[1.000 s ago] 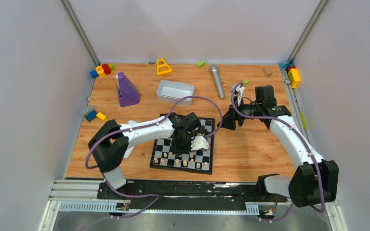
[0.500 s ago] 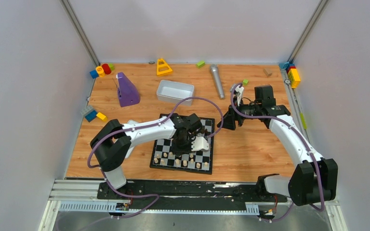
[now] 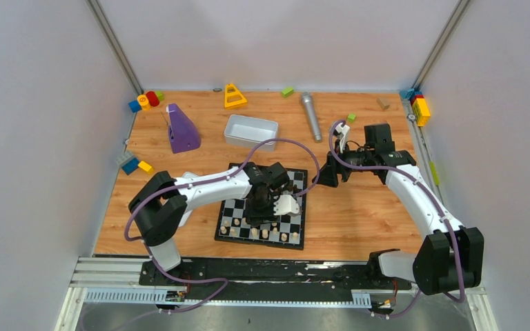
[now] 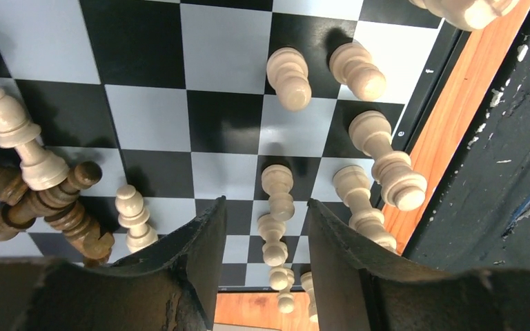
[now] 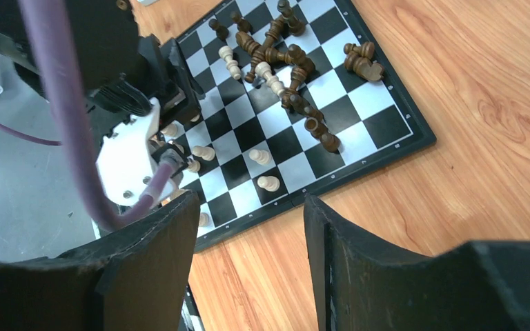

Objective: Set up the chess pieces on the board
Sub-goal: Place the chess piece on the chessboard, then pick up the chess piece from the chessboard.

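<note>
Reading the top view like a clock, with the arm bases at 6: the orange-brown wooden table [image 3: 359, 221] is taking up the whole floor of the cell. The white left arm [image 3: 203, 187] is reaching in from 7 o'clock across the flat black-and-white checkered chessboard [image 3: 229, 207]. The board is lying a bit toward 6 from the table's middle and is slightly skewed. The white right arm [image 3: 414, 196] is bending in from 5 o'clock toward the board's 2 o'clock corner.

At 12 from the board a white rectangular tray [image 3: 251, 131] is sitting, with a purple cone-shaped toy [image 3: 181, 129] at its 9 and a grey cylinder [image 3: 310, 116] at its 3.

The left gripper [image 4: 266, 203] is hanging over the middle of the board with its black fingers [image 4: 193, 276] parted a moderate way. Nothing is pinched between them, and pale pieces on the squares below are showing through the gap. The right gripper [image 5: 252, 200] is hovering over bare wood just off the board's edge, jaws standing apart and gripping nothing.

The tiny pale beige wooden chessmen [image 3: 252, 233] are mostly standing along the board's 6 o'clock side. The tiny dark brown wooden chessmen [image 5: 283, 41] are lying tumbled in a heap on the 12 o'clock half, with a couple of pale ones mixed in.
</note>
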Motion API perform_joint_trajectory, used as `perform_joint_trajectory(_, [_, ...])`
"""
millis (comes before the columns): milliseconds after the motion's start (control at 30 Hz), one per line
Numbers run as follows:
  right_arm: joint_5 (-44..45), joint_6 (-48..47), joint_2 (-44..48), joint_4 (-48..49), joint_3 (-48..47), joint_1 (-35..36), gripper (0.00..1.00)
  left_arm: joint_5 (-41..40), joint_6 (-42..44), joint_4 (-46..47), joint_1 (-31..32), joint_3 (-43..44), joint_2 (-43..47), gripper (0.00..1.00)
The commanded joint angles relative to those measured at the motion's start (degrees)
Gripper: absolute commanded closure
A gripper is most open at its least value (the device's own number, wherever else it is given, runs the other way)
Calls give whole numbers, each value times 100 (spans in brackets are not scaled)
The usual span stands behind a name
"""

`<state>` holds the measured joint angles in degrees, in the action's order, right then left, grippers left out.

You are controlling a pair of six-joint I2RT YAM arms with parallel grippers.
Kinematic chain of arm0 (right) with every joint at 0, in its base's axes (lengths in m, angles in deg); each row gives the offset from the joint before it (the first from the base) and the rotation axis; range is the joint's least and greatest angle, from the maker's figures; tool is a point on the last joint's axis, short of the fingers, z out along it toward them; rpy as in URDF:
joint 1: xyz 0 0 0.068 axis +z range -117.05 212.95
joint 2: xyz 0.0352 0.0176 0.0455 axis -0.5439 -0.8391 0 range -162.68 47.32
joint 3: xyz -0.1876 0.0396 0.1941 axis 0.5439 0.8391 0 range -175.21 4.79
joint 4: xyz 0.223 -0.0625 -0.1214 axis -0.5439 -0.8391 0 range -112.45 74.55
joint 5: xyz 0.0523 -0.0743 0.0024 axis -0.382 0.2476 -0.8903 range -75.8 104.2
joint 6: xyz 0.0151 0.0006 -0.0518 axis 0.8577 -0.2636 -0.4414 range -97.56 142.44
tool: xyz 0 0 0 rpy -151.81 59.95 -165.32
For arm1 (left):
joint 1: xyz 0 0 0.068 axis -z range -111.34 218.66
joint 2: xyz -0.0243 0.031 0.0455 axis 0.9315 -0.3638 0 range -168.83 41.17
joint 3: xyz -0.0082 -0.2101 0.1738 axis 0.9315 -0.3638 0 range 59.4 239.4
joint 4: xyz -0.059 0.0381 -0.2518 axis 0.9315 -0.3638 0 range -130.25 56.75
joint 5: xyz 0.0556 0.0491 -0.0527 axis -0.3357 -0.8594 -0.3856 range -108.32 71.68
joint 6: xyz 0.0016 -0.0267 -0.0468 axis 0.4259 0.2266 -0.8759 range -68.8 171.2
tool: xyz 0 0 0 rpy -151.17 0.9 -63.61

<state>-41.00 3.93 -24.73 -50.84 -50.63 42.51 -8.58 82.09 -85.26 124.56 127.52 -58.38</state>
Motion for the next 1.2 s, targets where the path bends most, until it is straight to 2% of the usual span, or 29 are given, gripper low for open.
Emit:
perform_joint_trajectory(0, [309, -224, 173, -161, 32, -16, 42, -168, -58, 116, 14, 214, 472, 44])
perform_joint_trajectory(300, [558, -410, 275, -399, 203, 222, 44, 201, 61, -8, -487, 203, 1485, 26])
perform_joint_trajectory(467, [1097, -446, 69, -251, 195, 1283, 46, 997, 129, -213, -1269, 140, 2307, 22])
perform_joint_trajectory(600, [1686, -583, -229, -86, 140, 2211, 48, 1435, 78, -258, -2233, 13, 2959, 20])
perform_joint_trajectory(800, [2286, -726, -794, 12, -104, 3425, 54, 1436, -363, 272, -3332, -167, 3763, 15])
perform_joint_trajectory(1000, [2701, -569, -1410, 15, -423, 4122, 58, 1151, -695, 639, -3790, -226, 4108, 10])
perform_joint_trajectory(1167, [3027, -441, -1739, -6, -601, 4456, 59, 1154, -760, 702, -3831, -269, 4188, 9])
